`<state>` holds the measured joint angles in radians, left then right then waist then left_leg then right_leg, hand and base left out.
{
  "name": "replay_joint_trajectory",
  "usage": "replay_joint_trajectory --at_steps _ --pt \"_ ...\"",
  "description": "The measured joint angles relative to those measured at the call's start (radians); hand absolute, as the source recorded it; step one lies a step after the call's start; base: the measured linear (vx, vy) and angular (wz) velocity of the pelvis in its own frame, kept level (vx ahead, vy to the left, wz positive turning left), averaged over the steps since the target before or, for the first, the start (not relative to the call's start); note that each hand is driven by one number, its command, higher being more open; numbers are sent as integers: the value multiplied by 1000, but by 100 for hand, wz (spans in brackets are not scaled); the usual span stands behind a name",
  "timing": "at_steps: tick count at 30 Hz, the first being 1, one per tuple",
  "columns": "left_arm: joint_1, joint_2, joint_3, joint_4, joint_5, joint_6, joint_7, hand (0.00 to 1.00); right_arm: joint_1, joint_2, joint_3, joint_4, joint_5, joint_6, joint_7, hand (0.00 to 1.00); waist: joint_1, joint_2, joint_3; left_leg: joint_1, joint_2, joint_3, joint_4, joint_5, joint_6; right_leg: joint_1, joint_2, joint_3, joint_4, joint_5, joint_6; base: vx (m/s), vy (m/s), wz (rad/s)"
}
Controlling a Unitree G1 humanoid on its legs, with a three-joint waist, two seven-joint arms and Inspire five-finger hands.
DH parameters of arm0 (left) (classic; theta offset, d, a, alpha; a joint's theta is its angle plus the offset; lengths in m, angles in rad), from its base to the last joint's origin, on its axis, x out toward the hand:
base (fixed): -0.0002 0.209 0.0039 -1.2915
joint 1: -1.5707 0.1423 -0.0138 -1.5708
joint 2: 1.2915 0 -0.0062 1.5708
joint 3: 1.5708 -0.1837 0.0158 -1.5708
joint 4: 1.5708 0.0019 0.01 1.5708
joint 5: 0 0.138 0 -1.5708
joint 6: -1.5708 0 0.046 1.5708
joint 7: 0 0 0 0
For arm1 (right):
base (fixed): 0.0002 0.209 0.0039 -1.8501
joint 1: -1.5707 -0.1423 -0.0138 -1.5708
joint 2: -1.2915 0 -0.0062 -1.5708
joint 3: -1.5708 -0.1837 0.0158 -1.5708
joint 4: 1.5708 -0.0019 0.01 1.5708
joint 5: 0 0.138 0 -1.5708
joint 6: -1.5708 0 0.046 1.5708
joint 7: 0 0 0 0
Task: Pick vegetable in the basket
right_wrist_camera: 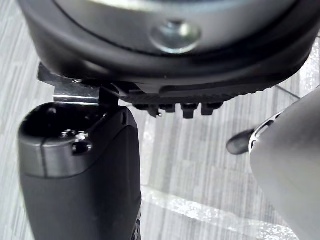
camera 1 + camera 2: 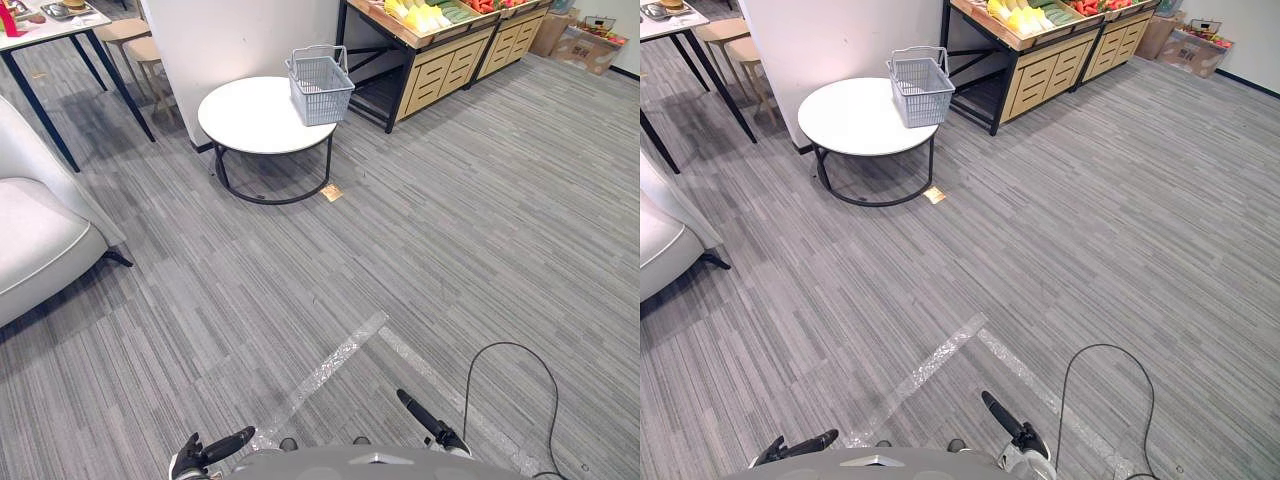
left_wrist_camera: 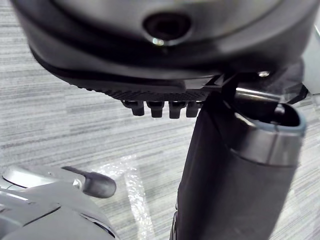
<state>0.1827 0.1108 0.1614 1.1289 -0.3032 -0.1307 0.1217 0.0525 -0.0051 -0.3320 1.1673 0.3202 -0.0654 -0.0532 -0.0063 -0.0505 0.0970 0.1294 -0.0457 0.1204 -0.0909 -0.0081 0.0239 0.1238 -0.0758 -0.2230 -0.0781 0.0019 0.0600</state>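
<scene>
**Operator:** Where are the vegetables?

**Guide:** You will find the vegetables (image 2: 428, 16), yellow, green and red, piled in the wooden stand (image 2: 445, 60). The stand is just behind the basket (image 2: 320, 88) and to its right.

**Operator:** And the basket itself?

**Guide:** You see a grey mesh basket standing upright on the round white tabletop (image 2: 250, 115). It sits at the edge of the tabletop nearest the stand.

**Operator:** What is the state of the left hand?

**Guide:** The left hand (image 2: 222, 447) is well apart from the basket, on its near side, high over the grey floor (image 2: 470, 230). Its fingers are straight and relaxed, and it holds nothing. Check the left wrist view and you see the fingertips (image 3: 160, 107) in a row over bare floor.

**Operator:** The right hand?

**Guide:** The right hand (image 2: 428, 420) is also well apart from the basket, on the near side. Its fingers are stretched out straight and it carries nothing. In the right wrist view, the fingertips (image 1: 182, 107) line up over the floor.

**Operator:** What else lies around the basket?

**Guide:**
- Strips of clear tape (image 2: 330, 365) cross the floor between the hands and the basket.
- A small brown scrap (image 2: 331, 192) lies on the floor near the basket, on its near side.
- A pale armchair (image 2: 40, 230) stands well to the basket's left.
- A cardboard box (image 2: 590, 45) stands well to the basket's right.
</scene>
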Motion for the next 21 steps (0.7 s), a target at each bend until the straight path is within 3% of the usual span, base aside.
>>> replay_joint_trajectory --at_steps 15,18,21 --pt "-5 0 38 -2 0 0 -3 100 -4 1 -14 7 -1 10 5 100 6 -20 15 6 -5 57 6 -24 5 -22 -7 59 20 2 8 -5 1 -11" --pt "-9 -6 53 -13 0 1 -3 100 -10 0 -35 -5 0 11 15 100 6 -14 46 -1 -7 77 95 -94 17 -59 -29 74 159 -60 19 8 48 -18" --pt "-15 -10 52 -19 33 2 -3 100 -7 -15 -55 -6 0 11 26 100 3 0 65 -22 -11 76 238 -188 46 -148 -75 58 435 -139 35 -6 101 -3"
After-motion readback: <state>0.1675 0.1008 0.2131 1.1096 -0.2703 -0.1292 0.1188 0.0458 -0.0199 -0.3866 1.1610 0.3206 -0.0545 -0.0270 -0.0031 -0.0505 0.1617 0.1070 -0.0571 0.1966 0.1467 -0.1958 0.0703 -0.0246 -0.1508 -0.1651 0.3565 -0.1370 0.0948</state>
